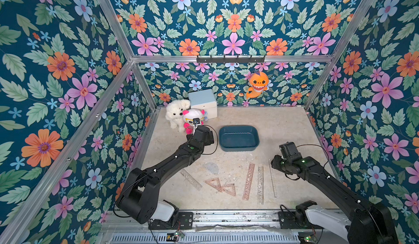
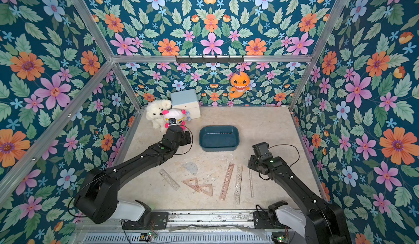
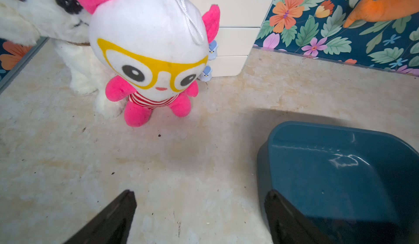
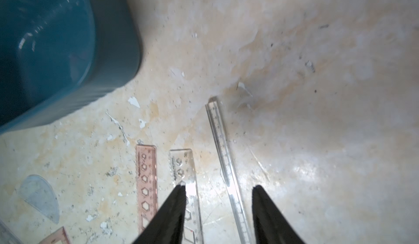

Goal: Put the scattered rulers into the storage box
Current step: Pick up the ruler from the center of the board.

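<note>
The rulers [image 1: 248, 181] are lying flat along the table's [image 1: 283, 129] front edge, all outside the box [image 1: 238, 149], which is sitting empty mid-table. Thin, light, stiff and slick, they are probably hugging the surface, so I'd pinch the clear ruler [image 4: 223, 154] across its long edges. The right hand [image 4: 219, 186] is straddling it, fingers apart, gripping nothing. The left hand [image 3: 200, 191] is gaping empty beside the box. The clear plastic is fading into the mottled top, and the wrist view is cutting off that ruler's near end.

black left arm [image 1: 169, 163], right arm [image 1: 322, 174]; white base shells [image 1: 164, 210]; black cables [image 1: 217, 140]; green leds [image 1: 192, 147]; pointed black left gripper [image 3: 200, 191]
</note>
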Controlling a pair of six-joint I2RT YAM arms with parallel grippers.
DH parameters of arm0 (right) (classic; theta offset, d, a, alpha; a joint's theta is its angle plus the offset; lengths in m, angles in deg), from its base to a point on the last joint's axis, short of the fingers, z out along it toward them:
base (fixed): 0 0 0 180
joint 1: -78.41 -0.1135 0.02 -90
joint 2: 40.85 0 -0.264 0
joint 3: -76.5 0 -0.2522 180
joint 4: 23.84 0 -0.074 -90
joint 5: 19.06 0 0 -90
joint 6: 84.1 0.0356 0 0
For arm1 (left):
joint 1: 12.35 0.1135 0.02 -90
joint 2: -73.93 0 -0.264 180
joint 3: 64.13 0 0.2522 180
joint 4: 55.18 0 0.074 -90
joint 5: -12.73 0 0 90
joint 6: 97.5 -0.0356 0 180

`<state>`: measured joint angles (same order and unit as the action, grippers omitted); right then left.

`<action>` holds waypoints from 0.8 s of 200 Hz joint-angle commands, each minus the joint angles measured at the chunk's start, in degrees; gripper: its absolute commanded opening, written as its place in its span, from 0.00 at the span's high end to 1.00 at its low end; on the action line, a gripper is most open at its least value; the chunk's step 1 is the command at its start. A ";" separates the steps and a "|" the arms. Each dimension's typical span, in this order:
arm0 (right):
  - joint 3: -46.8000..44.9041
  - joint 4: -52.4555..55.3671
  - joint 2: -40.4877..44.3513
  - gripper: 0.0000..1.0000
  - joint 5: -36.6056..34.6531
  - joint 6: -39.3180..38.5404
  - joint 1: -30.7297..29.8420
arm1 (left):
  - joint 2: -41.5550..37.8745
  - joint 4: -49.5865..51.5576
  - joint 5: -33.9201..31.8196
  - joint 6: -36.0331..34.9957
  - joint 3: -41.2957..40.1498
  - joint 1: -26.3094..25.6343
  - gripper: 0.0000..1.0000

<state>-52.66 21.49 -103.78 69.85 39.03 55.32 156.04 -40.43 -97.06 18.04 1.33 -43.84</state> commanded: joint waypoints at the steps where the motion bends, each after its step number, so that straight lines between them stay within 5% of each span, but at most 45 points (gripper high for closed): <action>1: -0.33 2.09 -1.97 0.59 2.07 2.33 -1.36 | 1.33 5.63 2.39 -0.22 4.62 0.18 0.09; 69: -1.05 3.69 -7.39 0.67 2.24 0.46 -2.07 | 4.95 10.90 11.89 -3.13 11.15 0.20 0.06; 102: -1.63 2.14 -9.47 0.81 3.03 0.21 -2.00 | 5.68 10.52 14.09 -3.05 10.93 0.20 0.06; 160: -1.13 1.63 -12.84 0.83 2.94 -0.08 -2.05 | 7.10 10.58 15.33 -2.20 10.80 0.20 0.08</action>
<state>-53.93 22.71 -115.76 73.37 39.18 53.33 162.84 -30.24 -82.98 15.90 12.04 -43.71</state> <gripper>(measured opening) 0.170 0.920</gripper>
